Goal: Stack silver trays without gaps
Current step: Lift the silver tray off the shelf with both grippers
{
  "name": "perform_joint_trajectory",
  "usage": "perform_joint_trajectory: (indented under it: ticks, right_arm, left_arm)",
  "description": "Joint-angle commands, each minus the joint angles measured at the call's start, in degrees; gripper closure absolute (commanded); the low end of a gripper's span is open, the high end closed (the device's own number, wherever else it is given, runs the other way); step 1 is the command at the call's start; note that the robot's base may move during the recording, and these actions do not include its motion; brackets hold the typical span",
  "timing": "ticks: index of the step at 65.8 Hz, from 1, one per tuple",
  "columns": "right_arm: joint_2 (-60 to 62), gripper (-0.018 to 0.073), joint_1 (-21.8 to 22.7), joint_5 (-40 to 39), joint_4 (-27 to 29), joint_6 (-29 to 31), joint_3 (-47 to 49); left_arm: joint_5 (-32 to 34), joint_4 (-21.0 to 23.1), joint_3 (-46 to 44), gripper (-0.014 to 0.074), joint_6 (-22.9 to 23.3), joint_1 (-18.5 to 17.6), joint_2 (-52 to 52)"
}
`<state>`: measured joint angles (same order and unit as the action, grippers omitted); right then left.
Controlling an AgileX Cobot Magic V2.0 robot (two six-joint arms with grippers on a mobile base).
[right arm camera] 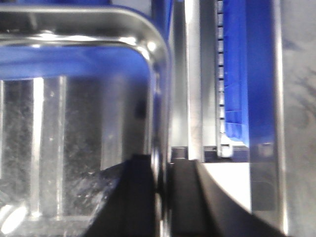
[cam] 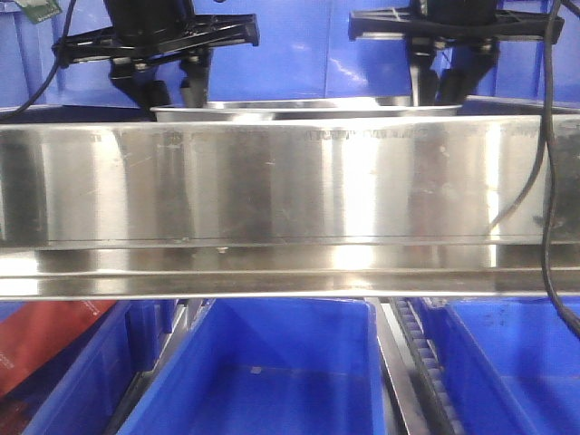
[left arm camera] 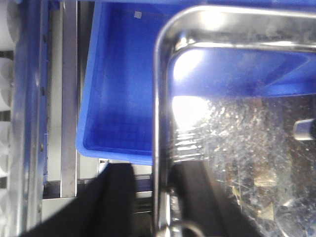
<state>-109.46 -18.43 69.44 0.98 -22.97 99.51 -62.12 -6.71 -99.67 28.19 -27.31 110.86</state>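
Observation:
A silver tray (cam: pixel 308 110) shows just above the shelf's front panel, only its rim visible. In the left wrist view its left rim (left arm camera: pixel 159 98) runs between my left gripper's (left arm camera: pixel 155 168) black fingers: one finger (left arm camera: pixel 116 197) outside with a visible gap, one inside against the wall. The left gripper (cam: pixel 175 95) is open astride the rim. In the right wrist view my right gripper (right arm camera: pixel 162 163) is shut on the tray's right rim (right arm camera: pixel 158 74), fingers tight on both sides. The right gripper (cam: pixel 435 91) is at the tray's right end. Whether another tray lies beneath is hidden.
The long brushed-steel shelf front panel (cam: pixel 290 181) spans the view in front of the tray. Blue plastic bins (cam: pixel 254 372) sit below, with more blue bins behind the arms. A blue bin (left arm camera: pixel 118 84) lies under the tray's left side. Steel rails (right arm camera: pixel 192 74) run beside the right rim.

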Motion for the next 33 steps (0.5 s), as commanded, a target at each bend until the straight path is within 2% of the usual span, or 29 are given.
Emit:
perform_joint_trajectory:
  ticks: [1, 17, 27, 33]
  right_arm:
    - [-0.1, 0.0637, 0.0, 0.5, 0.3, 0.4, 0.3]
    - [0.9, 0.0637, 0.0, 0.5, 0.4, 0.1, 0.3]
    - [5.0, 0.0637, -0.1, 0.5, -2.9, -2.0, 0.3]
    - [8.6, 0.0637, -1.4, 0.5, -6.3, -3.8, 0.3]
  left_arm:
    - [-2.4, 0.1, 0.0, 0.0610, -0.2, 0.0, 0.3]
    - [-3.5, 0.5, 0.0, 0.0610, -0.2, -0.5, -0.8]
    - [-3.4, -0.1, 0.0, 0.0610, 1.4, -0.5, -4.9]
    - [-3.3, -1.8, 0.0, 0.0610, 4.1, -0.9, -8.3]
